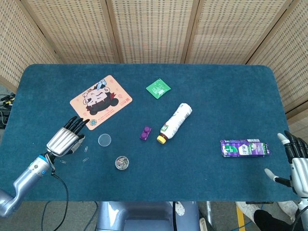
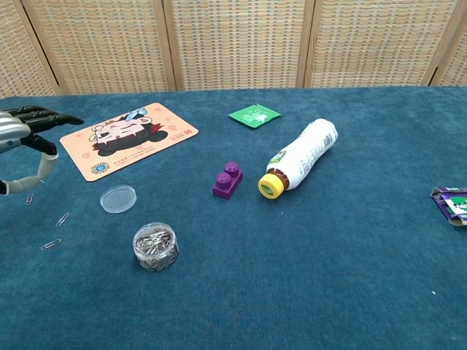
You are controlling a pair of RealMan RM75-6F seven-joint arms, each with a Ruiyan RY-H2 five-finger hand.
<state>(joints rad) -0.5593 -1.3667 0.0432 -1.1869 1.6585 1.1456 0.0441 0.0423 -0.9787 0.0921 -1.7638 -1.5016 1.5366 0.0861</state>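
The left hand (image 1: 65,139) hovers over the near-left part of the tabletop (image 1: 216,101), fingers spread and stretched forward, nothing in its grasp. Just beside it, on the cloth, lie loose paper clips (image 1: 85,155); the chest view shows three of them scattered below the hand. A small clear lid (image 1: 104,140) sits close by, and the open jar of clips (image 1: 122,162) stands a little nearer the front edge. The cartoon mat (image 1: 100,101) lies just beyond the fingertips. Over at the far right, the right hand (image 1: 296,161) waits at the table's edge, fingers apart, empty, near the purple box (image 1: 244,147). My read: the left hand has lifted away from the stray clips. Picking one up would call for lowering the fingertips to the cloth and a fine pinch, since the clips lie flat and thin.
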